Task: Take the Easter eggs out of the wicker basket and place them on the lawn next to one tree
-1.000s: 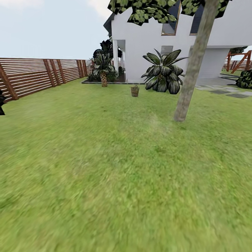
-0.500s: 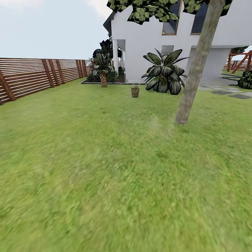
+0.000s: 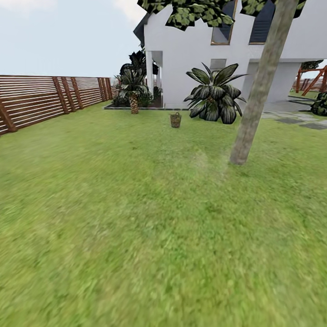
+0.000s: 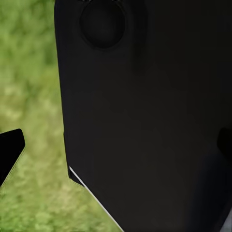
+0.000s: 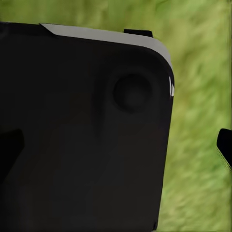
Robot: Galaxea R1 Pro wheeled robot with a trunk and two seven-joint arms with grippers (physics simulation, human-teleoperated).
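Observation:
Far ahead on the lawn [image 3: 136,218] stands the small brown wicker basket [image 3: 175,120], upright in front of the white house. The Easter eggs cannot be made out at this distance. The tree [image 3: 259,86], with a pale mottled leaning trunk, rises to the right of the basket and nearer to me. In the left wrist view my left gripper [image 4: 116,147] looks open, its dark fingertips [image 4: 10,151] at the picture's two edges, with a black robot panel behind. My right gripper [image 5: 116,145] looks the same, one fingertip [image 5: 225,145] over grass. Neither holds anything.
A brown slatted fence [image 3: 41,97] runs along the left side. The white house [image 3: 190,50] closes the back, with a short palm [image 3: 134,91] and a broad-leaved plant [image 3: 213,93] before it. Grey paving slabs [image 3: 295,119] lie at the far right.
The whole head view has shifted: basket and tree sit slightly nearer and the trunk further right. A dark shape at the left edge one second ago has left the picture.

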